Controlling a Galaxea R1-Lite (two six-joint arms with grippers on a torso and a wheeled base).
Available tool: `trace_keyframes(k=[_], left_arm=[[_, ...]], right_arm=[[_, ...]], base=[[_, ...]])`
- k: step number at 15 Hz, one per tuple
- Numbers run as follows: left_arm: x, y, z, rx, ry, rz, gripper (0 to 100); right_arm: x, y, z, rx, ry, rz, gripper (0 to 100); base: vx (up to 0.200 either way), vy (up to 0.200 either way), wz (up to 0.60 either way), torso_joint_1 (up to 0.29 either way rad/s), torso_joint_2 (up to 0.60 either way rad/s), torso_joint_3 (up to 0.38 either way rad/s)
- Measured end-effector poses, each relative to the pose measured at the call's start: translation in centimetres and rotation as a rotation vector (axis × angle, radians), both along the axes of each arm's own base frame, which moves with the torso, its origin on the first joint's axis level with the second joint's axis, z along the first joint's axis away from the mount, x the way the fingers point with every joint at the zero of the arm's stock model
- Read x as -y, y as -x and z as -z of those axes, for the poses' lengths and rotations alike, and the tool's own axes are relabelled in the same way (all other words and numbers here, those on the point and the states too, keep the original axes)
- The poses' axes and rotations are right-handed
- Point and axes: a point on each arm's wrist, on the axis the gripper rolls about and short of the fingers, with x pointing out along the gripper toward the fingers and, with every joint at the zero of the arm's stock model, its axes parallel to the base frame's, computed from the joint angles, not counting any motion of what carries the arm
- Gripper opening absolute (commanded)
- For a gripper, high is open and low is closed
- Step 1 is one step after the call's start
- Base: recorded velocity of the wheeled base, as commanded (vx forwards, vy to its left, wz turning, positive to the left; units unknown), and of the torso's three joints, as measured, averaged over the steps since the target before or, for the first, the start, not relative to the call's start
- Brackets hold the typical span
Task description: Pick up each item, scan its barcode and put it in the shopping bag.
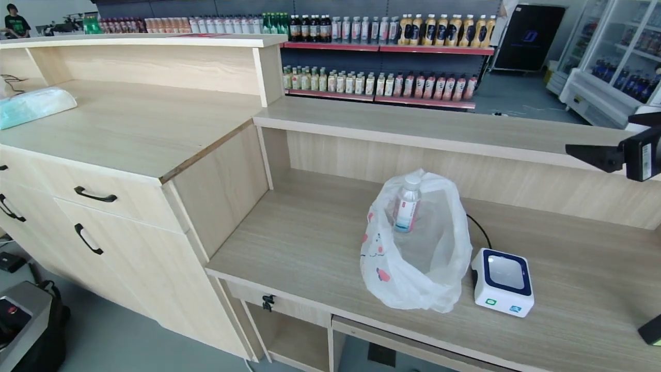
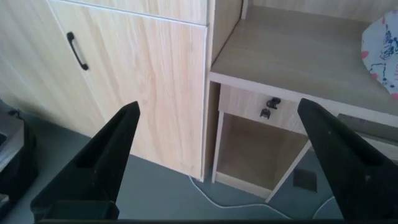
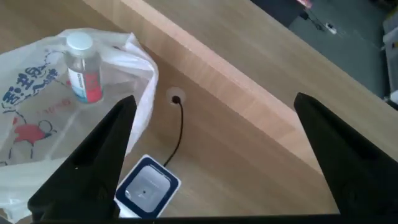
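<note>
Seemingly only partly finished: plastic bottle (image 1: 407,204) stands in the shopping bag (image 1: 384,261) beside the scanner (image 1: 503,281).
Left tool (image 2: 219,104) and right tool (image 3: 214,98) hang wide open, empty.

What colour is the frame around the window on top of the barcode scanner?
Dark blue, on a white scanner body; the head view shows it best.

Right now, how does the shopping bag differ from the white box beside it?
The shopping bag is soft, crumpled, see-through; the barcode scanner is a rigid white box with a blue-rimmed window. The bag stands taller and holds an upright bottle; the scanner sits low. The scanner trails a black cable; the bag doesn't. Both rest on the wooden counter.
</note>
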Motion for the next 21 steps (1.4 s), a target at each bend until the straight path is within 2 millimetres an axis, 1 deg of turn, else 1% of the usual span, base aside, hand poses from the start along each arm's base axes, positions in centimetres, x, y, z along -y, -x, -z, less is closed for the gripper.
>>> trace_keyframes(k=[1,2,4,6,7,10,12,15,16,18,20,21], left_arm=[[0.0,0.0,0.0,0.000,0.000,0.000,100],[0.0,0.0,0.0,0.000,0.000,0.000,100],[0.0,0.0,0.0,0.000,0.000,-0.001,100],[0.0,0.0,0.0,0.000,0.000,0.000,100],[0.0,0.0,0.0,0.000,0.000,-0.001,100],[0.0,0.0,0.0,0.000,0.000,0.000,100],[0.0,0.0,0.0,0.000,0.000,-0.001,100],[0.0,0.0,0.0,0.000,0.000,0.000,100],[0.0,0.0,0.0,0.000,0.000,-0.001,100],[0.0,0.0,0.0,0.000,0.000,0.000,100],[0.0,0.0,0.0,0.000,0.000,0.000,100],[0.0,0.0,0.0,0.000,0.000,0.000,100]], right_arm=[[-0.1,1.3,-1.8,-0.010,-0.050,0.068,100],[-0.2,2.5,-2.9,-0.026,-0.094,0.127,100],[0.2,4.2,-4.2,-0.034,-0.141,0.210,100],[1.4,5.1,-4.0,-0.057,-0.159,0.295,100],[2.1,5.3,-3.5,-0.086,-0.162,0.345,100],[4.3,5.4,-0.8,-0.168,-0.171,0.477,100],[5.8,4.4,1.7,-0.180,-0.184,0.533,100],[8.3,2.7,6.3,-0.165,-0.180,0.607,100],[9.1,2.4,8.1,-0.192,-0.165,0.627,100],[10.6,2.4,11.4,-0.266,-0.129,0.647,100],[11.6,2.8,13.5,-0.290,-0.113,0.612,100],[12.1,3.1,14.3,-0.291,-0.083,0.578,100]], base=[[0.000,0.000,-0.60,0.168,-0.40,-0.246],[0.000,0.000,-0.60,0.173,-0.42,-0.237],[0.000,0.000,-0.60,0.166,-0.39,-0.232],[0.000,0.000,-0.60,0.166,-0.38,-0.215],[0.000,0.000,0.00,0.163,-0.37,-0.207],[0.000,0.000,0.00,0.160,-0.36,-0.203],[0.000,0.000,0.00,0.161,-0.35,-0.212],[0.000,0.000,0.00,0.160,-0.35,-0.198],[0.000,0.000,0.00,0.129,-0.31,-0.149],[0.000,0.000,0.00,0.021,-0.03,-0.018],[0.000,0.000,0.00,0.000,0.00,0.000],[0.000,0.000,0.00,0.000,0.00,0.000]])
